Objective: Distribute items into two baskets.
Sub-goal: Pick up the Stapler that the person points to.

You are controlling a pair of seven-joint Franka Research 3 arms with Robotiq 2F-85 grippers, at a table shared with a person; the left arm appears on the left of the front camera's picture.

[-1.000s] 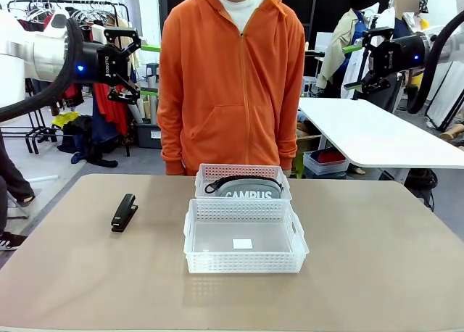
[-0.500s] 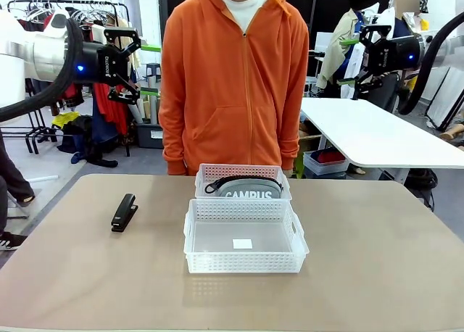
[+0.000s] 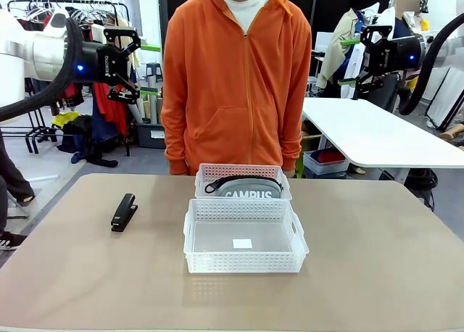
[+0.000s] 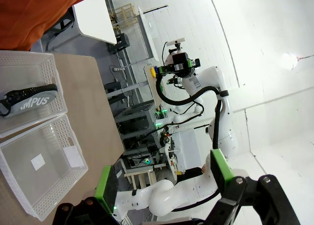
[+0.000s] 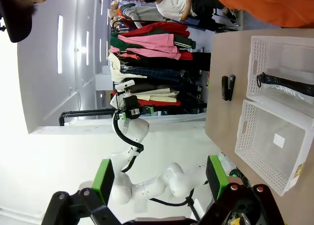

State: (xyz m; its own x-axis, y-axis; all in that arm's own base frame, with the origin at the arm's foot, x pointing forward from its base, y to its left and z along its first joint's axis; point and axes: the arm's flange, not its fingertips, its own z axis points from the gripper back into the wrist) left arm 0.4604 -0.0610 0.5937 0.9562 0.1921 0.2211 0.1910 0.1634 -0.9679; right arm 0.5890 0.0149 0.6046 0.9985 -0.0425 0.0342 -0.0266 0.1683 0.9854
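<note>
Jaws of the left gripper (image 3: 145,69) and right gripper (image 3: 349,59) are standing spread, high above the tabletop (image 3: 377,259). With the grey fabric "CAMPUS" pouch (image 3: 250,191) lying in the far translucent-white lattice basket (image 3: 210,174), the left arm should be straddling the small black stapler (image 3: 124,212) lying left, across its narrow sides, for the empty near lattice basket (image 3: 243,262).

The big basket (image 3: 245,260), translucent white with lattice sides, stands upright with a small white label on its floor. Just behind it stands the small basket (image 3: 208,174), holding the grey "CAMPUS" pouch (image 3: 248,192) with its black strap on top. Well to the big basket's left, the black stapler (image 3: 124,212) lies flat on the worktop (image 3: 377,259).
</note>
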